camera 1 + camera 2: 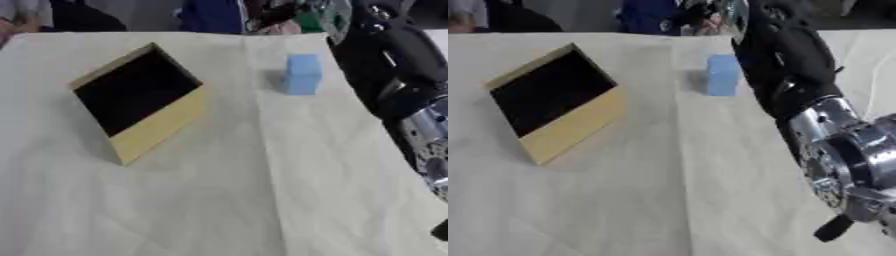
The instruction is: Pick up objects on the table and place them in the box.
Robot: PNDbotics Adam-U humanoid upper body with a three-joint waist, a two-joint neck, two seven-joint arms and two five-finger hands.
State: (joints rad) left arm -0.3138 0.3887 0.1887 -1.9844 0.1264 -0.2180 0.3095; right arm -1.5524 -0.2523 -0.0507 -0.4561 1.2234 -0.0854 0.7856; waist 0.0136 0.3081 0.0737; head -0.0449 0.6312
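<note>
One arm shows, the right arm [833, 135], black with silver joints, reaching up the table's right side. Its hand shows only partly at the view's top edge, so whether the fingers are apart or together I cannot tell. Left of centre on the pale cloth [262, 200] stands the box [140, 100], tan-walled, dark inside. Farther back, well apart from it, a blue block [302, 74] stands upright, close beside the arm.

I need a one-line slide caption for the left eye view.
A blue block stands on the cloth-covered table, right of an empty box; the right arm reaches in.
</note>
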